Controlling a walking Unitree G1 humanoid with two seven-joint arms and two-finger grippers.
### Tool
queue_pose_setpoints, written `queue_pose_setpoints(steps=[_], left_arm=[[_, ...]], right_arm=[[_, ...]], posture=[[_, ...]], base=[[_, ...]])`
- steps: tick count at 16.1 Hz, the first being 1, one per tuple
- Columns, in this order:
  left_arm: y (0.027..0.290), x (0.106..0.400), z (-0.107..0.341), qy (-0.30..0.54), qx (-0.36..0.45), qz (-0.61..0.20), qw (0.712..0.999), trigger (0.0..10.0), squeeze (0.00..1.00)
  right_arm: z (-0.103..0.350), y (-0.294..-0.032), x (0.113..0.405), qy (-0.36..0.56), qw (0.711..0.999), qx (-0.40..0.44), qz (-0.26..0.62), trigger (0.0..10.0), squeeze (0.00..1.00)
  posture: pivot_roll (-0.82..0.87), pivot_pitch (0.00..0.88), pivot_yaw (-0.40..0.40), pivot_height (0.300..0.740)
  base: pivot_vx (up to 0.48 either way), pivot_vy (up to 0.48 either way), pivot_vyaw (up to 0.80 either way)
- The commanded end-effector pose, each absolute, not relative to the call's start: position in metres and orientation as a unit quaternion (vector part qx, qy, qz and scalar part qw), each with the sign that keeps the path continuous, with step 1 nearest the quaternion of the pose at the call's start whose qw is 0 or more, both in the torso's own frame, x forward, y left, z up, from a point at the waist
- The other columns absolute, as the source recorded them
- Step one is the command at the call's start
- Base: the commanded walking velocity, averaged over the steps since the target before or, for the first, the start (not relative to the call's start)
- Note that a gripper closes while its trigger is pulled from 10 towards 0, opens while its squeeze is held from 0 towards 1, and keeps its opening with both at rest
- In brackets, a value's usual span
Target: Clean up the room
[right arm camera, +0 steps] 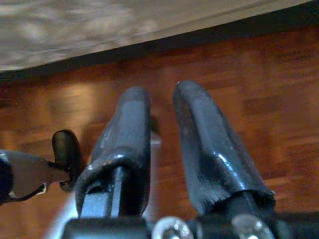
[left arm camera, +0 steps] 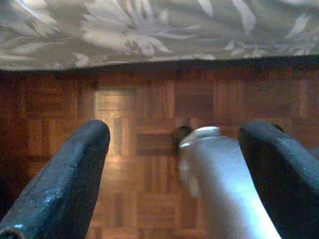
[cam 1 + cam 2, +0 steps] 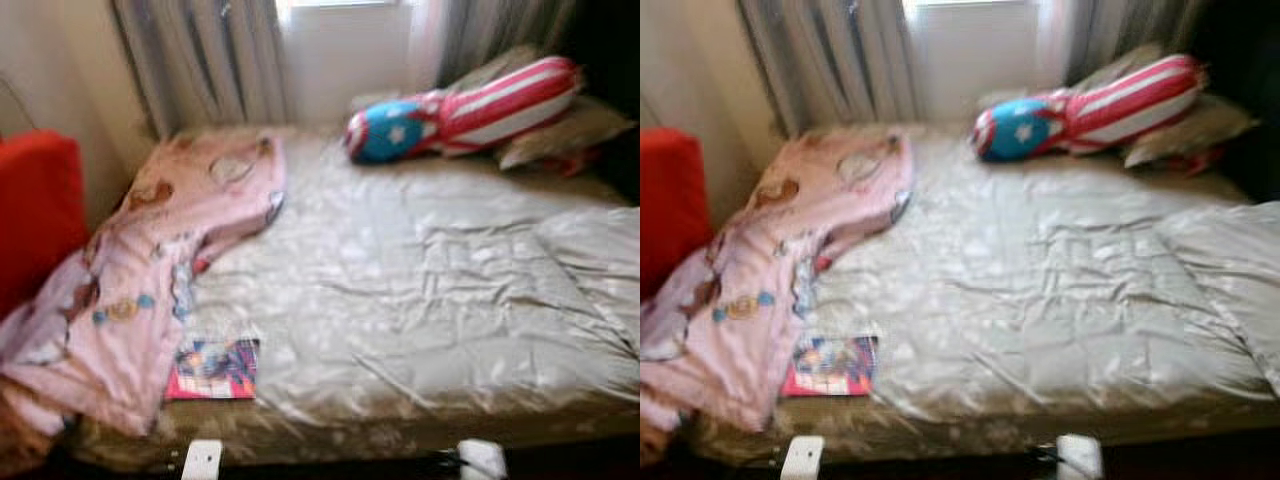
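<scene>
Left eye view gives you the mess on the bed [image 3: 420,300]: a pink blanket [image 3: 150,270] crumpled over its left side and spilling off the near corner, with a colourful book [image 3: 215,368] lying just beside the blanket's edge, near the bed's front. Start there, I'd say: lift the book off first so it isn't dragged along, then take the blanket by a corner, not a bunched fold, so it spreads flat. The striped pillow [image 3: 470,108] sits at the far end under the curtains [image 3: 210,60]. Both arms hang low in front of the bed. Your left hand [image 2: 174,164] points down at the wood floor [image 2: 139,114], fingers wide apart and empty; your right hand [image 1: 162,144] hangs likewise, fingers nearly together on nothing.
</scene>
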State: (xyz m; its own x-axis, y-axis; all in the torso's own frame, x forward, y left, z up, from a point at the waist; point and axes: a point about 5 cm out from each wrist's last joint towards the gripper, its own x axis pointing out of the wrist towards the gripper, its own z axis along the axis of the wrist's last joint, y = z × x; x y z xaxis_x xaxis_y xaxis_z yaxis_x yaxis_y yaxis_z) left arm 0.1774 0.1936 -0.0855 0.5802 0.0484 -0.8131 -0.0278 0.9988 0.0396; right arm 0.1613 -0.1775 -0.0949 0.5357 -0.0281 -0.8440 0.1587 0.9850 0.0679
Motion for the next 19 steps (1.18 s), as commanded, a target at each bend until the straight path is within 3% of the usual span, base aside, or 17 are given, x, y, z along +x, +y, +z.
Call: queue_pose_setpoints(steps=[1, 7, 14, 17, 19], left_arm=[[0.204, 0.175, -0.085, 0.464, 0.027, 0.027, 0.885, 10.0, 0.00], [0.204, 0.175, -0.085, 0.463, 0.027, 0.027, 0.886, 10.0, 0.00], [0.203, 0.173, -0.086, 0.464, 0.027, 0.027, 0.885, 10.0, 0.00], [0.203, 0.173, -0.086, 0.464, 0.027, 0.026, 0.885, 10.0, 0.00], [0.203, 0.173, -0.086, 0.463, 0.029, 0.025, 0.885, 10.0, 0.00]], right_arm=[[-0.092, -0.174, 0.169, 0.472, 0.878, 0.066, -0.051, 10.0, 0.00], [-0.089, -0.170, 0.178, 0.465, 0.881, 0.065, -0.048, 10.0, 0.00], [-0.086, -0.201, 0.175, 0.460, 0.884, 0.057, -0.059, 10.0, 0.00], [-0.086, -0.200, 0.174, 0.461, 0.884, 0.056, -0.057, 10.0, 0.00], [-0.089, -0.180, 0.175, 0.464, 0.882, 0.057, -0.048, 10.0, 0.00]], posture=[[-0.06, 0.000, -0.010, 0.740], [-0.06, 0.000, -0.012, 0.740], [-0.05, 0.000, -0.012, 0.740], [-0.05, 0.000, -0.012, 0.740], [-0.05, 0.000, -0.010, 0.740]], base=[[0.000, 0.398, 0.00], [0.000, 0.402, 0.00], [0.000, 0.401, 0.00], [0.000, 0.400, 0.00], [0.000, 0.401, 0.00]])
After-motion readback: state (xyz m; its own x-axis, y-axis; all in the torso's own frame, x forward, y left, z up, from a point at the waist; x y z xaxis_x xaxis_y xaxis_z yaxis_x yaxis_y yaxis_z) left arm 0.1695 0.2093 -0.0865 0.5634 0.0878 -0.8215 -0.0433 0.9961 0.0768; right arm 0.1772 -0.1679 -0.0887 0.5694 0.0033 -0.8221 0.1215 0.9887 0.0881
